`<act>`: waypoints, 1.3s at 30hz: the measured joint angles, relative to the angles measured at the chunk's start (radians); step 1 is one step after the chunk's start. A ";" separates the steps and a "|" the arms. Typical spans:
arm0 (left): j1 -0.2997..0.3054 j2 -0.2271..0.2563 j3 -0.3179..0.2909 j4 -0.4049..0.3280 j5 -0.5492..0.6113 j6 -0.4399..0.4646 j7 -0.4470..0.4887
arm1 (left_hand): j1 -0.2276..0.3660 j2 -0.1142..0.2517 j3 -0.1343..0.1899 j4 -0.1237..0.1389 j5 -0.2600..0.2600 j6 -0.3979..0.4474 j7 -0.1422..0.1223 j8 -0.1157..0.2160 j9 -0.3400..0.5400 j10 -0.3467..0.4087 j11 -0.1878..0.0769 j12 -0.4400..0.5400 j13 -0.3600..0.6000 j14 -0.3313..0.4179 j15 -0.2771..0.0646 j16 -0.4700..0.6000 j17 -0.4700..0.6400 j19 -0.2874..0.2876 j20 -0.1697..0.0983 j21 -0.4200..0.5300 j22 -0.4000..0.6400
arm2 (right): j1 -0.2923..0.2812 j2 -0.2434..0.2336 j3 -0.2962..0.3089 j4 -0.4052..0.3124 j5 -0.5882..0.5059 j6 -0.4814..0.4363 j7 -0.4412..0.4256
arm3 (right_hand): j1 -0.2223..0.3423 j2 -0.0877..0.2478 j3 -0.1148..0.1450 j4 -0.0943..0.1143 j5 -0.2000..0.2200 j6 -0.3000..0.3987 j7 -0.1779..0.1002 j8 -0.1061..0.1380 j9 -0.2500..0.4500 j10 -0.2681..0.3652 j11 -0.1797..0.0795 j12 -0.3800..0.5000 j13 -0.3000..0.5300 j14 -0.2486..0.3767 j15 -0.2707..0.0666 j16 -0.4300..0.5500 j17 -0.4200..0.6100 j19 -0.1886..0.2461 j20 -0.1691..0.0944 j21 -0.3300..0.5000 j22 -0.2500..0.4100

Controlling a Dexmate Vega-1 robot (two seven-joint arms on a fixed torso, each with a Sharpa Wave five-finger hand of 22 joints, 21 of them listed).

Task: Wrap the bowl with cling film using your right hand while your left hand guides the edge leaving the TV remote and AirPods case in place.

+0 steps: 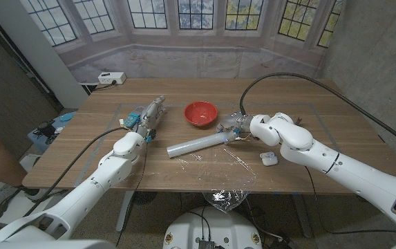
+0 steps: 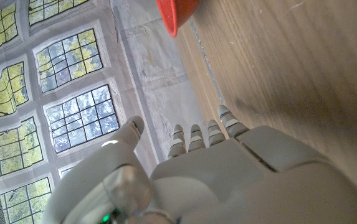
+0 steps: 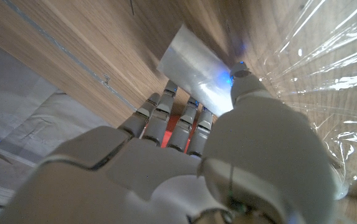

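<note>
My right robot hand [image 1: 238, 128] is at the right end of the white cylindrical roll of cling film [image 1: 196, 145], fingers reaching around it with the thumb on top in the right wrist view, so I judge I am about to grasp it. The roll lies at a slant on the wooden table [image 1: 301, 104], just near of the small red round bowl [image 1: 201, 113]. A loose, crinkled sheet of clear film [image 1: 229, 176] trails off the near table edge. My left robot hand [image 1: 151, 116] stands left of the bowl, fingers straight, holding nothing. The small white AirPods case [image 1: 268, 158] sits near my right forearm. The film looks flimsy, clingy and easily torn; I would take its free edge, keeping the stiff roll as my handle.
</note>
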 measured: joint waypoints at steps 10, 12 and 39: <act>0.006 -0.003 0.001 -0.007 0.003 0.000 0.011 | 0.004 0.004 0.000 0.000 0.000 0.000 0.000 0.000 0.000 0.000 0.000 0.000 0.000 0.006 0.005 0.000 0.000 0.005 0.006 -0.006 0.006 | -0.009 -0.002 0.001 0.004 -0.002 0.008 -0.027 | 0.069 -0.004 0.007 -0.001 -0.008 0.089 -0.006 -0.001 -0.001 0.095 -0.010 0.029 0.020 0.082 -0.007 0.038 0.028 0.038 -0.002 0.000 0.000; 0.007 -0.003 0.001 -0.010 0.004 0.000 0.013 | 0.004 0.004 0.000 0.000 0.000 0.000 0.000 0.000 0.000 0.000 0.000 -0.001 0.000 0.005 0.005 0.000 0.000 0.005 0.005 -0.006 0.006 | -0.013 -0.004 0.002 0.006 -0.002 0.014 -0.040 | 0.077 -0.006 0.007 -0.001 -0.012 0.115 -0.005 0.001 0.001 0.122 -0.010 0.037 0.026 0.098 -0.008 0.046 0.036 0.051 0.000 0.000 0.000; 0.018 -0.003 0.004 -0.035 0.013 0.014 0.035 | 0.004 0.004 0.004 0.004 0.000 0.005 0.005 0.000 0.000 0.000 0.000 -0.004 0.005 0.005 0.005 0.000 0.000 0.009 0.002 -0.014 0.006 | -0.056 -0.031 0.030 0.017 0.013 0.059 -0.161 | 0.132 -0.041 -0.026 0.003 -0.021 0.263 0.015 0.020 0.011 0.290 0.022 0.101 0.074 0.242 -0.012 0.112 0.095 0.166 -0.005 -0.001 0.005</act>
